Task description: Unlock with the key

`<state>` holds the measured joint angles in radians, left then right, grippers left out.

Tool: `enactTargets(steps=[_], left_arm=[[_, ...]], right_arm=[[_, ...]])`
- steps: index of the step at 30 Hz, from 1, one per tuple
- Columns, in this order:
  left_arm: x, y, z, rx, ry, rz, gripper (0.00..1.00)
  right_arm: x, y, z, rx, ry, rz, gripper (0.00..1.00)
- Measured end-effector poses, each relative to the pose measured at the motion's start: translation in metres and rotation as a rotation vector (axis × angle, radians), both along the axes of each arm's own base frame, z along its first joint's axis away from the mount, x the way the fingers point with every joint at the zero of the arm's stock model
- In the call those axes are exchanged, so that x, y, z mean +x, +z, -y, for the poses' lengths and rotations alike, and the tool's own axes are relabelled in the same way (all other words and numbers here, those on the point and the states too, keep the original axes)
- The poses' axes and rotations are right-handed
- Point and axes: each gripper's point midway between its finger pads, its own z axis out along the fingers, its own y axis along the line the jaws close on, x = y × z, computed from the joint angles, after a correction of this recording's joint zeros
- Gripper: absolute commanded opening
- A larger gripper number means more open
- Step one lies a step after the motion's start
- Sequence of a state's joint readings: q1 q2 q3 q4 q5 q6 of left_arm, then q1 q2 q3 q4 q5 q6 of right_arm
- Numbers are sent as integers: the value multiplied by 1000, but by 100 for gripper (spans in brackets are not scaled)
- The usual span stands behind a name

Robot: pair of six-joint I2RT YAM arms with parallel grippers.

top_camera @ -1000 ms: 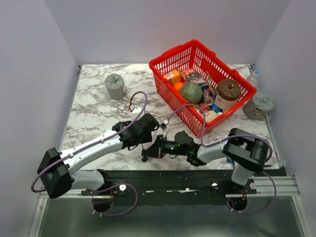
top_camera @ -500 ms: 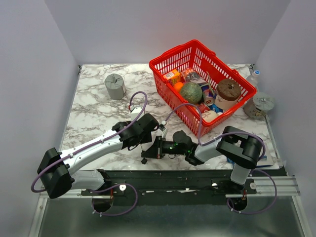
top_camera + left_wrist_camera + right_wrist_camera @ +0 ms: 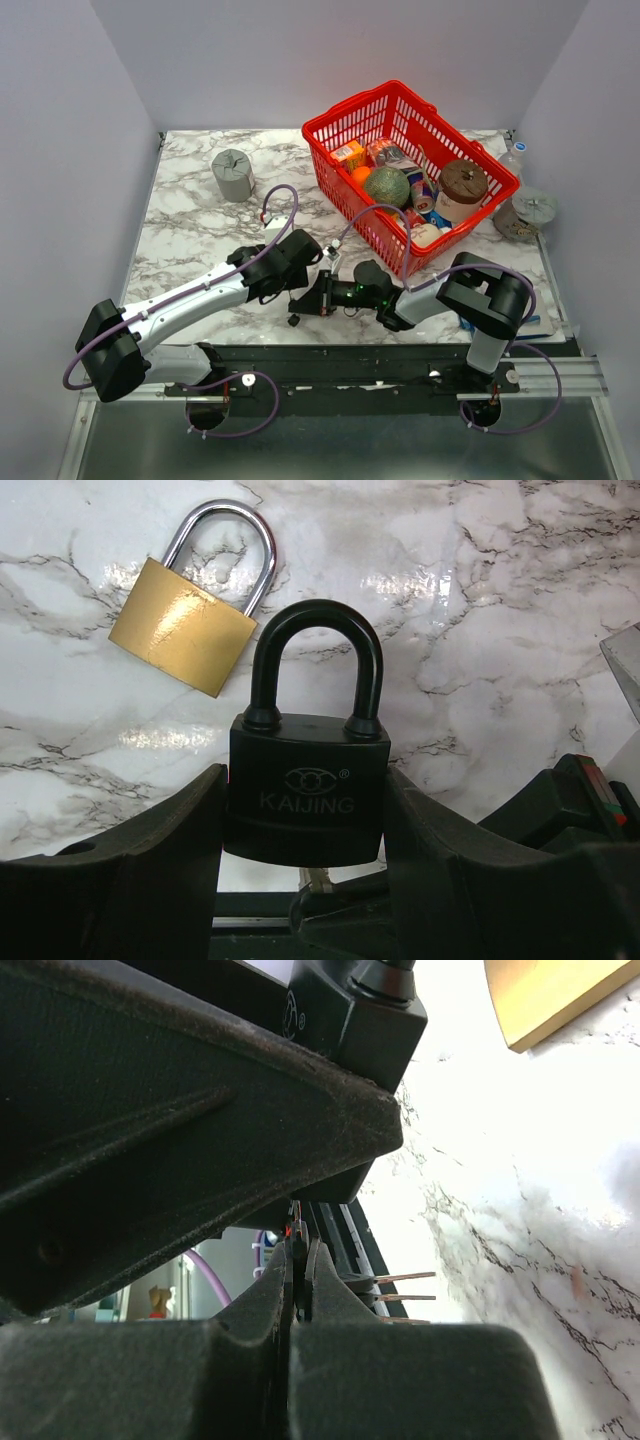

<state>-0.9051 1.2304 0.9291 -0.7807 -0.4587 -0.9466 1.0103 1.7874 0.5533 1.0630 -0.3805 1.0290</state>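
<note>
My left gripper (image 3: 305, 815) is shut on the body of the black padlock (image 3: 305, 780), which is marked KAIJING and stands shackle up; the shackle looks closed. The brass padlock (image 3: 185, 625) lies flat on the marble behind it. My right gripper (image 3: 303, 1252) is shut on the key's thin black head (image 3: 305, 1275), directly under the black padlock (image 3: 350, 1010). A short piece of the silver key blade (image 3: 318, 880) shows at the padlock's underside; whether it is in the keyhole cannot be told. In the top view the two grippers meet, left (image 3: 298, 272) and right (image 3: 303, 303).
A red basket (image 3: 330, 125) full of groceries stands at the back right. A grey cylinder (image 3: 232, 174) stands at the back left. A jar (image 3: 527, 213) and a bottle sit at the far right edge. The table's front edge lies just below the grippers.
My right arm has shifted slightly forward and left, bringing its gripper closer under the left gripper. The left arm has held still with the black padlock.
</note>
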Motion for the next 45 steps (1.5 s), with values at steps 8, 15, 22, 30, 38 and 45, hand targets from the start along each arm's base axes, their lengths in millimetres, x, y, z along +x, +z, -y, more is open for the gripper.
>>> enactTargets(steps=[8, 15, 22, 30, 38, 45], left_arm=[[1, 1, 2, -12, 5, 4, 0], [4, 7, 9, -44, 8, 20, 0], [4, 8, 10, -45, 7, 21, 0], [3, 8, 4, -21, 12, 16, 0], [2, 7, 2, -10, 10, 9, 0], [2, 7, 2, -10, 10, 9, 0]], right_arm=[[-1, -2, 6, 5, -15, -8, 1], [2, 4, 12, 14, -51, 4, 1], [2, 4, 11, -3, -54, 24, 1], [-1, 1, 5, -17, -41, 20, 1], [1, -2, 0, -33, -31, 20, 1], [3, -1, -2, -39, -29, 27, 1]])
